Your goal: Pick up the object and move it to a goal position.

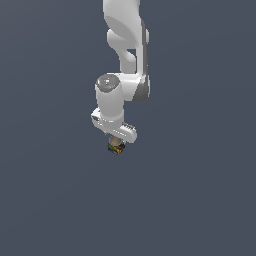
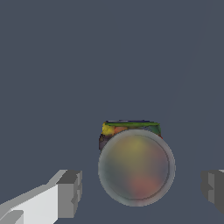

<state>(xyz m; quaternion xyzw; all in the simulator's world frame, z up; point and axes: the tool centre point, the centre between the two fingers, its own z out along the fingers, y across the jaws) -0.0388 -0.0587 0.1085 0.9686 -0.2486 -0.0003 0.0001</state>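
Gripper spread wide around the object.
Both grey fingers stand clear of its round bowl-shaped top; the small printed box sits directly under the white arm.

- A plain dark slate-grey surface is seen across the whole exterior view, uniform in tone and without markings.
- The same flat grey ground is shown in the wrist view, with only a faint lighter streak noted across it.
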